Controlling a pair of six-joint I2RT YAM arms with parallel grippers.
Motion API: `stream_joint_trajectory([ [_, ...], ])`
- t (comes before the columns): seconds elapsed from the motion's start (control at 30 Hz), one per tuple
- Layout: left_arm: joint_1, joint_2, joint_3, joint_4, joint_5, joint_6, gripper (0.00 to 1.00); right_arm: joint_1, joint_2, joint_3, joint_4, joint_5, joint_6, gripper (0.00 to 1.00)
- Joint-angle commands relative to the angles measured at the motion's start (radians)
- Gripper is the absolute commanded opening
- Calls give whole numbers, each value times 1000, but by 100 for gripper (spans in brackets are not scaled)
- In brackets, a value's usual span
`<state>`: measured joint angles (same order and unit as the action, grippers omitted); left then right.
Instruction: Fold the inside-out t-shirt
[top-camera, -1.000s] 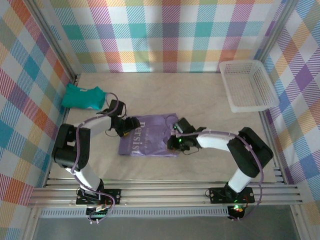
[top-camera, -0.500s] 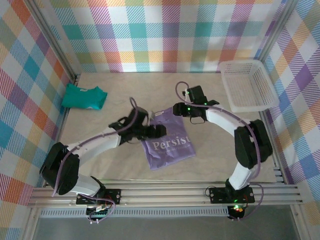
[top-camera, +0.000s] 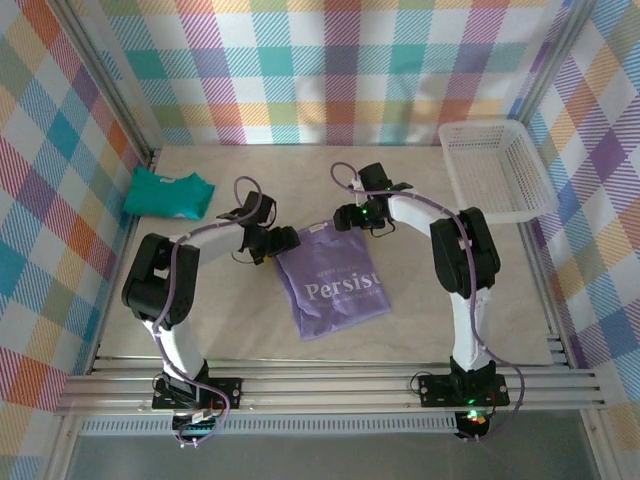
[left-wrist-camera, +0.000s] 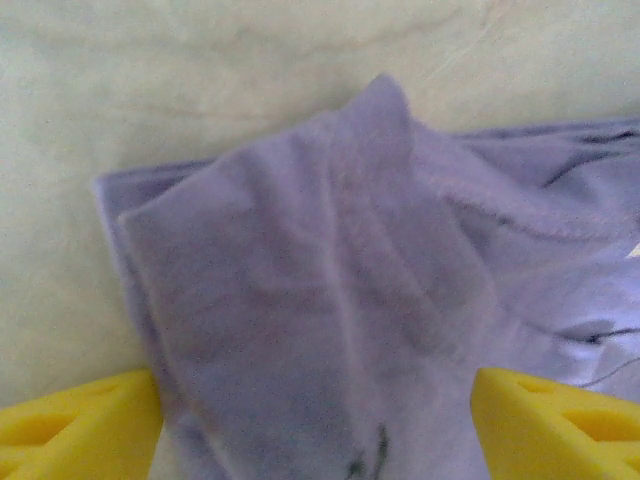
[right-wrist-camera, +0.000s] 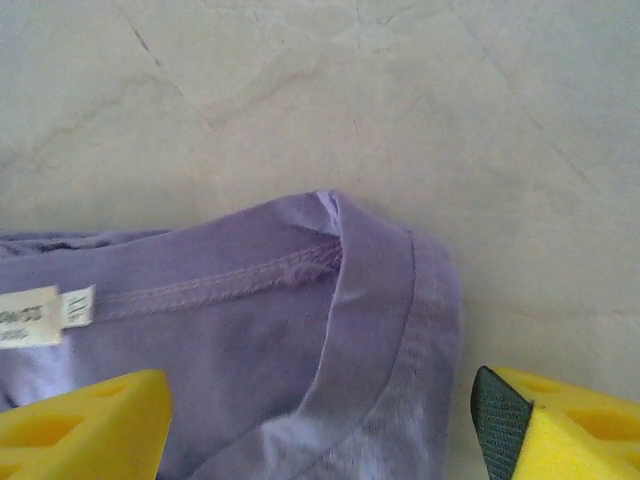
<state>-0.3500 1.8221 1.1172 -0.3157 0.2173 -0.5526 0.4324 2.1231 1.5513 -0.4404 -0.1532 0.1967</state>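
**Top view.** The t-shirt (top-camera: 322, 268) lies folded into a tilted purple rectangle on the table (top-camera: 250, 330), about midway between the two arms. White lettering (top-camera: 343, 290) on its upper face reads "Persist". A faint smaller line above that word is too small to read.

The left arm rises from its base to a raised elbow on the left. Its forearm then stretches right, so the left claw (top-camera: 276, 246) sits at the shirt's far left corner. The right arm stands tall from its base, and its forearm bends left. The right claw (top-camera: 350, 216) is at the shirt's far edge.

A folded teal garment (top-camera: 168, 193) lies well apart at the far left. A white basket (top-camera: 497, 170) sits in the far right corner.

**Left wrist view.** The left claw (left-wrist-camera: 315, 395) points down at a rumpled purple corner of the shirt. Its yellow fingers (left-wrist-camera: 80, 425) stand wide apart with the cloth spread between them, not pinched.

**Right wrist view.** The right claw (right-wrist-camera: 320, 400) hangs over the neckband (right-wrist-camera: 380, 300) and its stitched seam. Its fingers (right-wrist-camera: 90, 425) are spread wide and hold nothing, and the right finger is over bare table. A white neck tag (right-wrist-camera: 30, 318) carries small print that is too blurred to read.
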Motion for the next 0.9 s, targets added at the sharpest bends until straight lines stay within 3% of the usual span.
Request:
stream_joint_trajectory([
  [0.0, 5, 41, 37, -4, 35, 31, 79, -3, 53, 55, -87, -71, -32, 80],
  [0.13, -4, 78, 20, 69, 62, 22, 73, -1, 67, 51, -77, -126, -27, 77],
  [0.33, -4, 115, 15, 97, 75, 19, 51, 5, 119, 120, -154, -182, -27, 65],
  [0.5, -3, 131, 4, 116, 76, 21, 35, 9, 150, 153, -177, -211, -32, 44],
  [0.73, 25, 122, -23, 226, 116, 25, 0, -24, 76, 103, -68, -317, -40, 13],
  [0.87, 48, 53, -36, 290, 126, 55, 0, -65, -46, 4, 69, -358, -28, 0],
])
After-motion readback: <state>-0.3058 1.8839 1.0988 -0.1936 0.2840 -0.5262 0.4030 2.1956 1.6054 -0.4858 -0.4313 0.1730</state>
